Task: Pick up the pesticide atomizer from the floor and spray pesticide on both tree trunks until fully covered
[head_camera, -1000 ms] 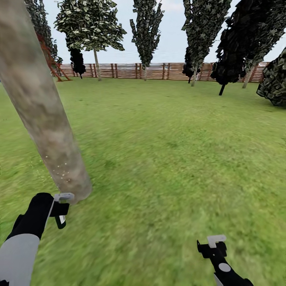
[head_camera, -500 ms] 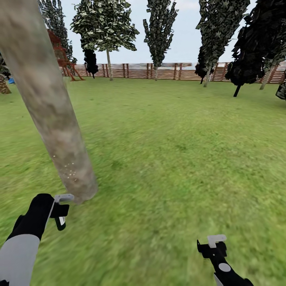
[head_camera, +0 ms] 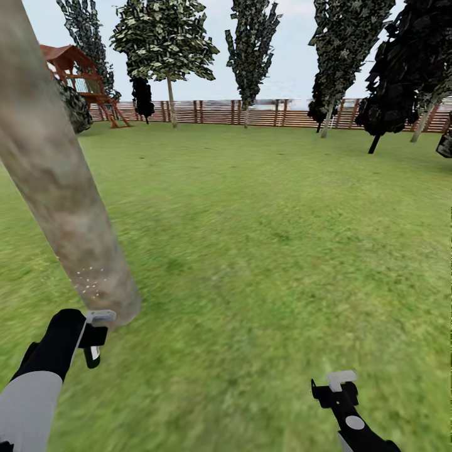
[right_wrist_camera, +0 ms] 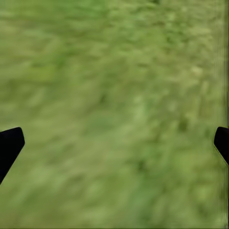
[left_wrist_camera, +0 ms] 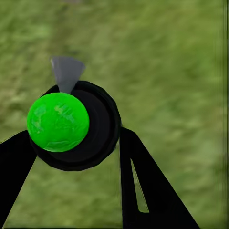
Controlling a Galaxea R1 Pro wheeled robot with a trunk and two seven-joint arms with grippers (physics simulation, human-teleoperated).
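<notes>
A thick mottled grey-brown tree trunk (head_camera: 63, 188) leans across the left of the head view, with pale spray specks (head_camera: 88, 282) low on it. Just in front of its base, my left gripper (head_camera: 94, 339) is shut on the pesticide atomizer (head_camera: 93, 355). In the left wrist view the atomizer (left_wrist_camera: 71, 126) is a black round body with a bright green cap, held between the two black fingers (left_wrist_camera: 143, 181) over grass. My right gripper (head_camera: 339, 384) hangs low at the right over the lawn. Its fingertips (right_wrist_camera: 10, 143) stand far apart with nothing between them.
Green lawn (head_camera: 270, 226) stretches to a brown slat fence (head_camera: 263, 113) at the back. A leafy tree with a thin pale trunk (head_camera: 171, 100) and dark cypresses (head_camera: 251, 56) stand along it. A red wooden play frame (head_camera: 81, 78) is at the far left.
The camera has turned, so the fence and far trees sit further right and more of the play frame has come into sight. The near trunk now stands slightly further left. Both grippers keep their places.
</notes>
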